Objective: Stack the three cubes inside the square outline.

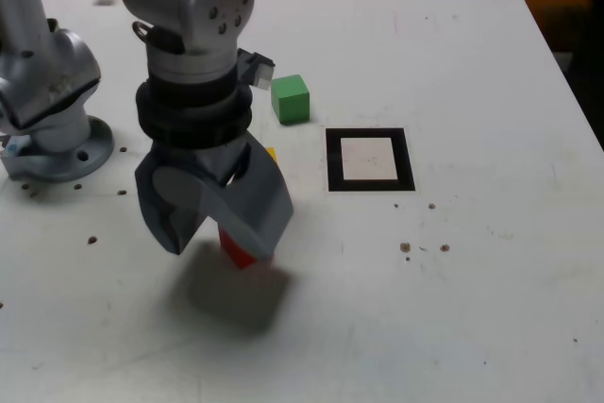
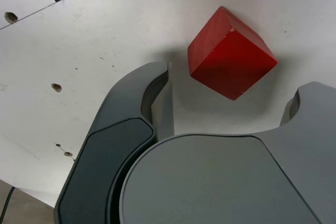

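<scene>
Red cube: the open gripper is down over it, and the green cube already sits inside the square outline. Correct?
Not quite. The green cube is not inside the square outline; the exterior view shows it on the bare table beyond the outline's upper-left corner, and the white centre holds nothing. The rest stands: the gripper is open, the red cube still below its jaws.

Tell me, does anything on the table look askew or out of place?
Nothing is damaged or spilled. The red cube sits turned at an angle to the open claw. Small dark specks dot the table.
</scene>
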`<action>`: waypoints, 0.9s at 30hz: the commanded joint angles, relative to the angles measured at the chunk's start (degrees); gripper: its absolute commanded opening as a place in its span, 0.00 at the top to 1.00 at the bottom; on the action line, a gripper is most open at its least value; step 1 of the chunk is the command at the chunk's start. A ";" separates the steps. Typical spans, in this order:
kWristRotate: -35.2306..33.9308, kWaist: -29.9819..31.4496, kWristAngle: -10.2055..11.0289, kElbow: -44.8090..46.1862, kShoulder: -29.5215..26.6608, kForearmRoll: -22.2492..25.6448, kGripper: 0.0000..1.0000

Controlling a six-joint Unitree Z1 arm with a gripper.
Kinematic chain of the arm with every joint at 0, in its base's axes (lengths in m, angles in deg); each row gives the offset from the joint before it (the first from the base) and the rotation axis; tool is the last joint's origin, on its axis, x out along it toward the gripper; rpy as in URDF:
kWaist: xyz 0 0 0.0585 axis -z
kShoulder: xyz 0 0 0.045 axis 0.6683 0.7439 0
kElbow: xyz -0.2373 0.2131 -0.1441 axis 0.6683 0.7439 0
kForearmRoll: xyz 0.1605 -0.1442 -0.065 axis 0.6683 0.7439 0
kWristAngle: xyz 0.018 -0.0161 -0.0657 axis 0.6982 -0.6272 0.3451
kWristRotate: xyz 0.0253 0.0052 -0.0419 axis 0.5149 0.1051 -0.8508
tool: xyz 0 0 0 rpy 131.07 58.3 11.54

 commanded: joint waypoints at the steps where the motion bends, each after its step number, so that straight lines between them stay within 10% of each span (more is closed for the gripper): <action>1: 0.34 0.06 -0.38 -0.44 0.95 -0.50 0.15; 27: 2.93 0.00 -3.19 -0.15 5.99 -3.13 0.15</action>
